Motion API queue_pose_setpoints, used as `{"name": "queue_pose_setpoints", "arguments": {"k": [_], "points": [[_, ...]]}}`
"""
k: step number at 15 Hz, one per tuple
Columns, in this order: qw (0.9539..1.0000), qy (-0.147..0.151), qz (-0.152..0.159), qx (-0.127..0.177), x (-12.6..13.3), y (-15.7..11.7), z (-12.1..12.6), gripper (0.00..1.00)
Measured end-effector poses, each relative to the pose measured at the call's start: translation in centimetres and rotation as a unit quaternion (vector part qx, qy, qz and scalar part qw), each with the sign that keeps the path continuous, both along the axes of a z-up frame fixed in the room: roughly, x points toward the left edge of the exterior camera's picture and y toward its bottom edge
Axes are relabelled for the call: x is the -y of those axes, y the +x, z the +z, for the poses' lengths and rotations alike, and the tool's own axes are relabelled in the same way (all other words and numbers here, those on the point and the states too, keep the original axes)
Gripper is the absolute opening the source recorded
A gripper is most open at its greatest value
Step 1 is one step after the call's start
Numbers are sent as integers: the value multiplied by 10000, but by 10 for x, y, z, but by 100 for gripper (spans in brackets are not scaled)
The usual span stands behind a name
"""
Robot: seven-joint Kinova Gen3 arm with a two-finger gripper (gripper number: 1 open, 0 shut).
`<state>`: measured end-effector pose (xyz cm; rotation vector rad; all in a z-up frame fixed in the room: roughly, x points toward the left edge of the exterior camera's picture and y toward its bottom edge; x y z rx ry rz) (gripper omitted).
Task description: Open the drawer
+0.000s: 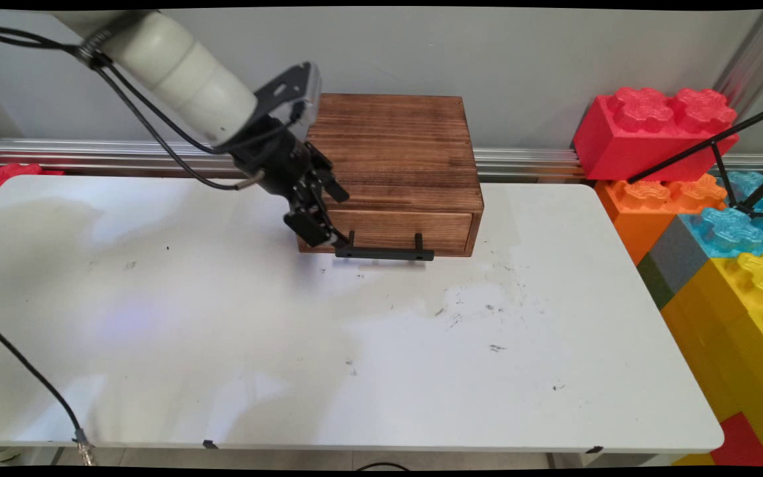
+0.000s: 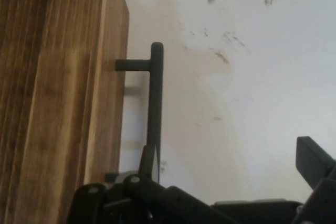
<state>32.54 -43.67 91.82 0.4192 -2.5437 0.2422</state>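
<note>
White table (image 1: 421,371) runs out to a grey wall, and on its far side I see a brown wooden drawer box (image 1: 395,159), drawer shut, its black bar handle (image 1: 385,252) facing the near edge. My gripper (image 1: 328,218) sits at the handle's left end with its fingers spread apart, one finger (image 2: 149,161) touching the bar (image 2: 155,98) and the other (image 2: 312,161) well clear. Big toy bricks (image 1: 699,199) are stacked past the table's right edge.

dark brown grained wooden box (image 1: 395,149), black handle (image 1: 385,252), scuffed white table (image 1: 355,371).
</note>
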Motion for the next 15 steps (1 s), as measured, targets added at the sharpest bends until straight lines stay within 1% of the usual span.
{"name": "queue_pose_setpoints", "arguments": {"k": [6,10,15], "points": [[9997,-207,-49,96,12,-20,-37,100],[9996,-233,-50,174,16,-25,-59,100],[9995,-252,-32,185,23,-33,-81,100]]}}
